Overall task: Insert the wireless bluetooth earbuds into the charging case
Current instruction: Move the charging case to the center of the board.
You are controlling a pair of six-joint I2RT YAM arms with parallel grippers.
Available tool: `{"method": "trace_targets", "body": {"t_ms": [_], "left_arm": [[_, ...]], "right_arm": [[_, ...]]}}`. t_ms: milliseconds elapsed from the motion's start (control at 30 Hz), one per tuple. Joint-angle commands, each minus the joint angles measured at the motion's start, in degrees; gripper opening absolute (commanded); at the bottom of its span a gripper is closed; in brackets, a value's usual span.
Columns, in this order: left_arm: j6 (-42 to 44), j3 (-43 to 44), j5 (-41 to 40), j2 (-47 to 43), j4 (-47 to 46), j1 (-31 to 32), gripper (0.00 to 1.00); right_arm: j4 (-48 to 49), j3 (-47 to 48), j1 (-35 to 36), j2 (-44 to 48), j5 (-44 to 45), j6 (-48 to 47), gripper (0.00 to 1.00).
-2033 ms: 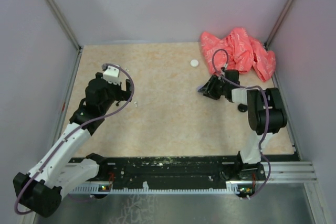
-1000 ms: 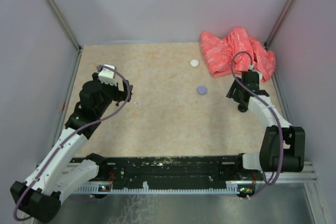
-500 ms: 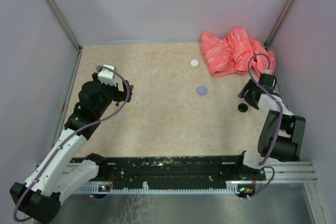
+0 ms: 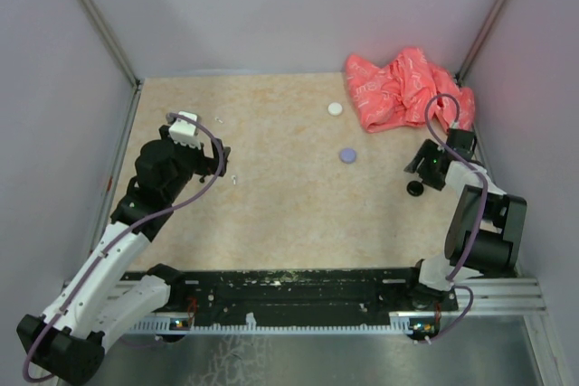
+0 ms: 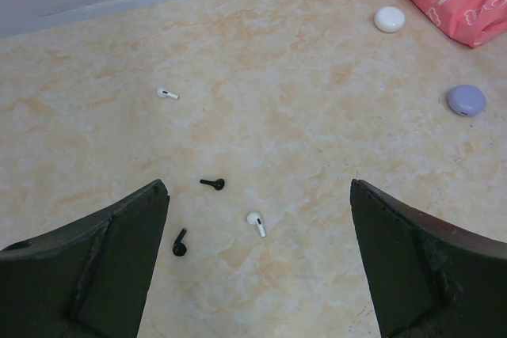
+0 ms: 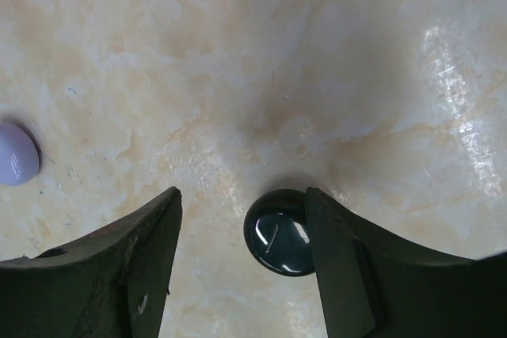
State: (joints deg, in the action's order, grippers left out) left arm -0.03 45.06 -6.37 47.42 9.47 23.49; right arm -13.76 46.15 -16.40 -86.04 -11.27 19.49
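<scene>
In the left wrist view, two white earbuds [image 5: 256,222] [image 5: 166,93] and two black earbuds [image 5: 213,184] [image 5: 180,244] lie loose on the beige table. My left gripper [image 5: 258,195] hangs wide open above them and holds nothing. A glossy black round charging case [image 6: 279,231] lies between the fingers of my right gripper [image 6: 242,195]. That gripper is open: its right finger is at the case's edge and its left finger stands apart. In the top view the black case [image 4: 415,188] sits at the right, under the right gripper [image 4: 419,174].
A lavender round case [image 4: 347,156] and a white round case [image 4: 336,108] lie mid-table. Crumpled pink plastic [image 4: 409,88] fills the back right corner. Grey walls [image 4: 63,133] close in both sides, and a black rail [image 4: 298,291] runs along the near edge.
My right arm has swung from the lavender case in the middle out to the right and settled over the black case, its jaws widening slightly. The left arm has barely moved.
</scene>
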Motion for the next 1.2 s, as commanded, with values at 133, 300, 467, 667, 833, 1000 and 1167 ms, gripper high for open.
{"method": "trace_targets", "body": {"t_ms": [133,300,467,667,833,1000,1167], "left_arm": [[-0.24,0.10,1.10,-1.10,-0.65,0.16,1.00],[-0.24,-0.01,1.42,-0.93,-0.69,0.11,1.00],[-0.28,0.00,1.58,-0.80,-0.68,0.15,1.00],[-0.23,0.03,1.63,-0.76,-0.66,0.15,1.00],[-0.25,-0.02,1.67,-0.67,-0.69,0.11,1.00],[-0.24,-0.05,1.73,-0.57,-0.64,0.16,1.00],[-0.33,-0.01,1.88,-0.37,-0.69,0.15,1.00]], "right_arm": [[-3.93,-0.35,-0.43,3.37,-2.68,-1.55,0.61],[-5.94,-1.07,-0.40,4.29,-2.77,-1.82,0.61],[-6.46,-2.83,-0.32,4.56,-3.24,-1.74,0.61],[-7.41,-3.42,1.63,5.09,-2.69,-1.98,0.61],[-8.51,-3.57,5.16,6.46,1.84,-1.91,0.61],[-9.85,-3.73,7.77,6.56,5.44,-2.20,0.61],[-11.84,-3.70,8.68,7.05,6.87,-2.95,0.61]]}}
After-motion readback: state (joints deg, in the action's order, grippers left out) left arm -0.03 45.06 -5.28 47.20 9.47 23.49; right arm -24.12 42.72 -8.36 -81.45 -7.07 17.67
